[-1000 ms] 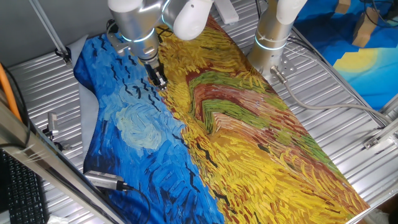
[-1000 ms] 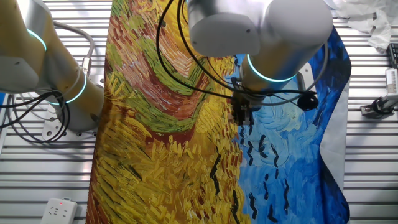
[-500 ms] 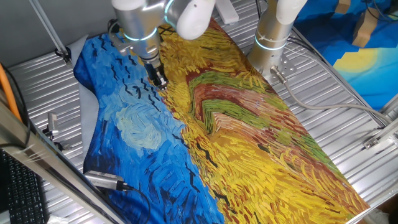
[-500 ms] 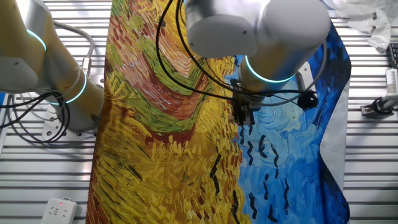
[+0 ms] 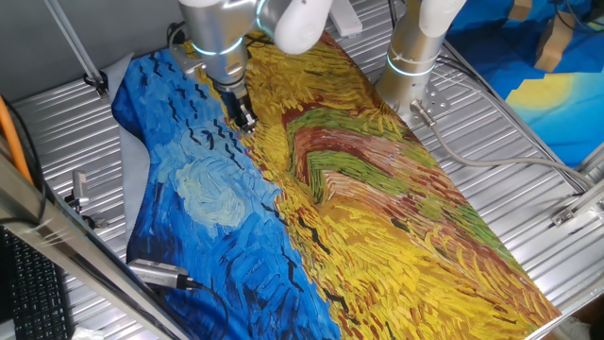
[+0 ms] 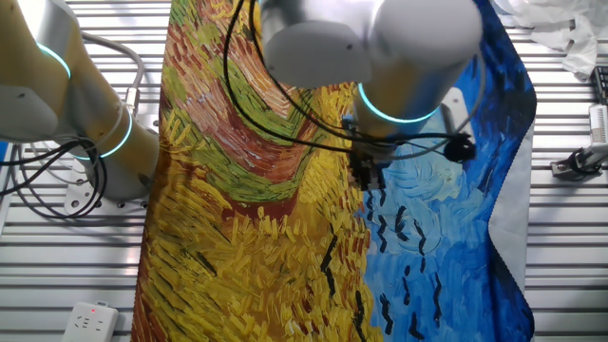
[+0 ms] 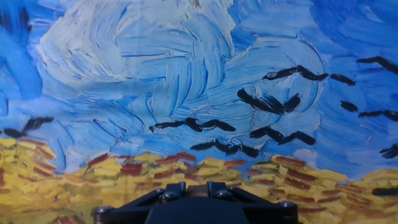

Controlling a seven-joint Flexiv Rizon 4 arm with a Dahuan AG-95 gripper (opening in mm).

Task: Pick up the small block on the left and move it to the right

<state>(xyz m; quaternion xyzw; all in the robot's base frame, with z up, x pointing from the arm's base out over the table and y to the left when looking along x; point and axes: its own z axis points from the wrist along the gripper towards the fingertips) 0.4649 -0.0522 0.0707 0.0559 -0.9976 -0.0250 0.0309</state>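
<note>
Over the last second I see the gripper (image 5: 245, 120) stay almost still, low over the painted cloth (image 5: 377, 217). Whether its jaws hold anything I cannot tell. No block shows in any view; progress is uncertain.

Silver arm (image 5: 212, 28), glowing cyan ring, black cables, black gripper (image 5: 246, 119)

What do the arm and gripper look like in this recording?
The arm is glossy white-grey with rounded joints and a glowing cyan ring at the wrist. Black cables loop around it. The gripper is small and black, with narrow dark fingers.
</note>
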